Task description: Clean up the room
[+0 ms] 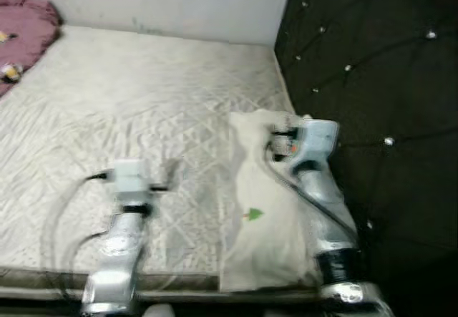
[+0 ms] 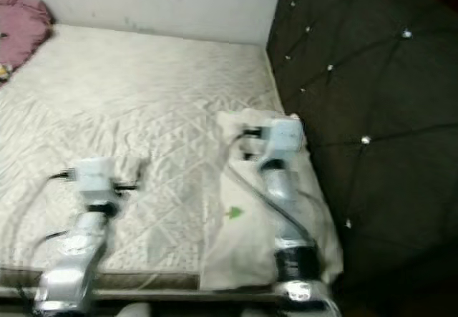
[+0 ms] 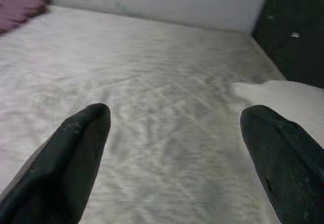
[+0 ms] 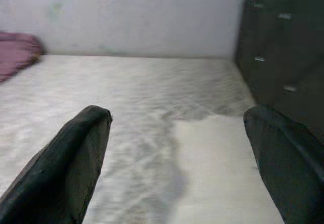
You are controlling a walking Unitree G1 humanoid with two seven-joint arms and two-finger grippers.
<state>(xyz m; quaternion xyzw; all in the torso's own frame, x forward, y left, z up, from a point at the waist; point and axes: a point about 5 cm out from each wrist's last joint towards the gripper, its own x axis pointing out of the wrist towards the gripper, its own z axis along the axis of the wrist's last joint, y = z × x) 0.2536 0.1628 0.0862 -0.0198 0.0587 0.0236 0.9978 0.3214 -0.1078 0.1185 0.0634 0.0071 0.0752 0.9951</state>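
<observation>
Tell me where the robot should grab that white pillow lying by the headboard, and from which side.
Probably its far top edge, from above. The white pillow lies flat on the mattress beside the headboard, and the open right gripper hovers over it.

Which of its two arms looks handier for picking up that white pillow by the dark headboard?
Probably the right. The right gripper hangs open directly above the white pillow, beside the dark headboard. The left gripper, also open, is over bare mattress, with the pillow off to its side.
</observation>
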